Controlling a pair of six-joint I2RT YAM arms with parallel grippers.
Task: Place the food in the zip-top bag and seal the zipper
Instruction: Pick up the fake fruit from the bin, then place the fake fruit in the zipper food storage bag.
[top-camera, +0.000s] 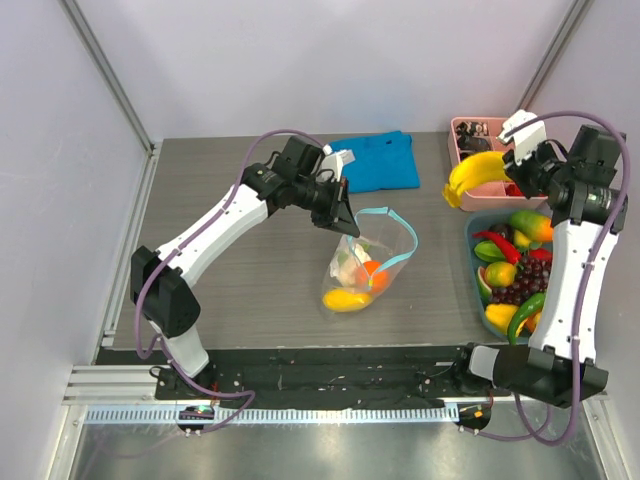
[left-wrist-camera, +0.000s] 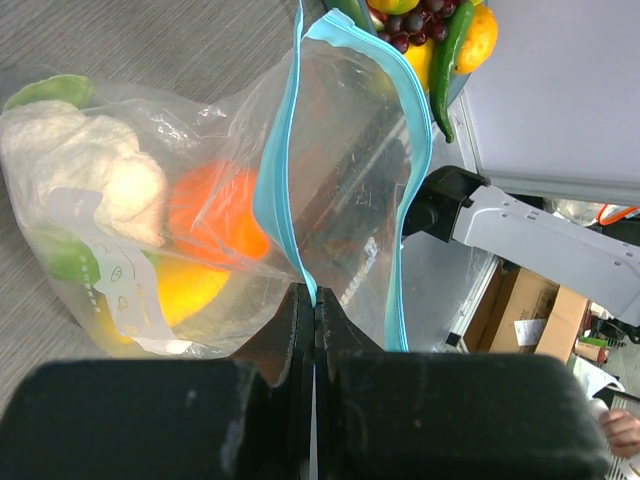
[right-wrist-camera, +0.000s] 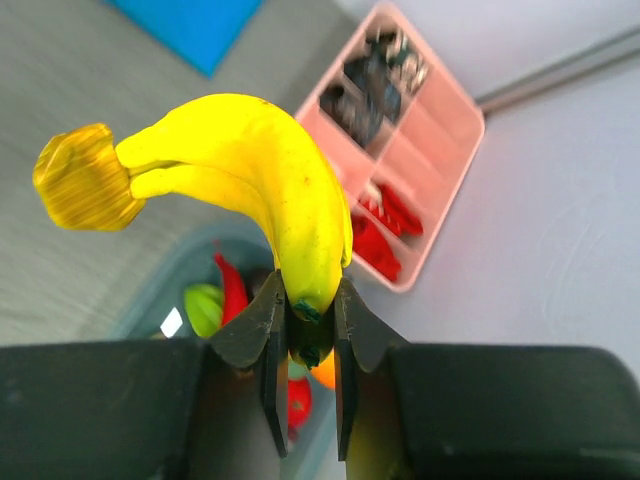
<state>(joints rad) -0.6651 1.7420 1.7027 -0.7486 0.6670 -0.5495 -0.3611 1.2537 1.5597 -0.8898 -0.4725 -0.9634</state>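
Your left gripper (left-wrist-camera: 315, 305) is clamped on the zipper (left-wrist-camera: 275, 170), jaws pressed together on the light-blue strip at one end of the mouth. The zip-top bag (top-camera: 372, 262) hangs from that pinch with its belly on the table (top-camera: 250, 290) and its mouth gaping toward the right arm. It looks as though only one lip is caught, though the fingers hide the exact spot.

Inside lie a cauliflower (left-wrist-camera: 85, 160), an orange (left-wrist-camera: 215, 210) and a yellow fruit (left-wrist-camera: 190, 290), all settled at the bottom, well away from the rim.

Your right gripper (right-wrist-camera: 305, 330) has its jaws closed on the blossom tip of the banana bunch (right-wrist-camera: 270, 180). The bunch sticks out leftward, stem end leading, lifted above the teal bin (top-camera: 470, 235) and just in front of the pink tray (right-wrist-camera: 440, 140). That hold aims the long fruit at the opening, which suits sliding it in lengthwise.

Nothing stands on the table between bananas and bag, and the blue cloth (top-camera: 375, 160) lies behind that path. The tight spot, I judge, is the mouth itself: the free lip sags, and the curved bunch could snag the strip.
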